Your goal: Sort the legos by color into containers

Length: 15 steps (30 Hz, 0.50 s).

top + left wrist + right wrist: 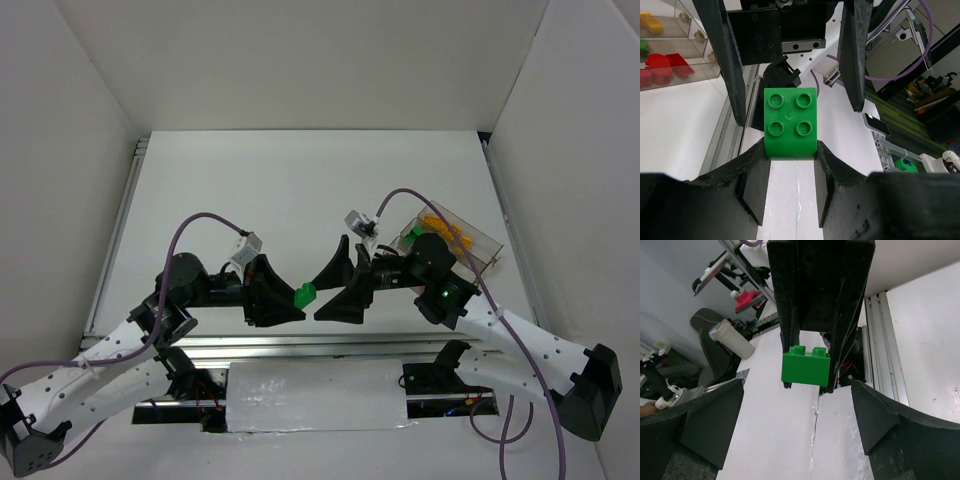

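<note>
My left gripper is shut on a green lego and holds it above the table near the front edge. In the left wrist view the green lego sits studs-up between my fingertips. My right gripper is wide open and faces the left one, its fingertips just short of the lego without touching it. In the right wrist view the green lego hangs between the left gripper's dark fingers, ahead of my own spread fingers. The clear tray lies at the right and holds yellow legos.
In the left wrist view the tray shows yellow, green and red legos in separate compartments. An aluminium rail runs along the table's front edge. White walls enclose the table on three sides.
</note>
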### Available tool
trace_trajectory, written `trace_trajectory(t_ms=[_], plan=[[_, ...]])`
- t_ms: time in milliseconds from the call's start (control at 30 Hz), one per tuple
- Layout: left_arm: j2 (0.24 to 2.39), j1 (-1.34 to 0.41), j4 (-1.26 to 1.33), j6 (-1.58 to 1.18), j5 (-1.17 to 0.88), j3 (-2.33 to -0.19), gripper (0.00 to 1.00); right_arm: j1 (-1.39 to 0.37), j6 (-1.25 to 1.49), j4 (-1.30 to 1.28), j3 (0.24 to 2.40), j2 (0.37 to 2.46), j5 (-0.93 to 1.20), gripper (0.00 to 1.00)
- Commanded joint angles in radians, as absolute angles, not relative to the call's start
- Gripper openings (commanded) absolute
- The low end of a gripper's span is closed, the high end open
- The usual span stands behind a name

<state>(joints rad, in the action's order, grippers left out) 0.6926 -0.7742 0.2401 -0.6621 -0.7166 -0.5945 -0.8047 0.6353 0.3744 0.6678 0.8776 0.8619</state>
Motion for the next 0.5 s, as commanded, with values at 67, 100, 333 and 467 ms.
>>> trace_trajectory(t_ms=[67,100,333,467], plan=[[0.693,-0.775,0.305,-0.667,-0.749,-0.604,0.0,-0.845,0.609,0.408,0.729,0.896,0.788,0.9],[0.693,-0.773,0.302,-0.664,-0.75,-0.603,0.0,-0.845,0.611,0.416,0.73,0.897,0.779,0.89],[0.696,-0.775,0.318,-0.667,-0.764,-0.594,0.0,-0.851,0.638,0.469,0.738,0.931,0.764,0.81],[0.698,-0.773,0.298,-0.655,-0.749,-0.601,0.03,-0.859,0.646,0.492,0.735,0.965,0.785,0.32]])
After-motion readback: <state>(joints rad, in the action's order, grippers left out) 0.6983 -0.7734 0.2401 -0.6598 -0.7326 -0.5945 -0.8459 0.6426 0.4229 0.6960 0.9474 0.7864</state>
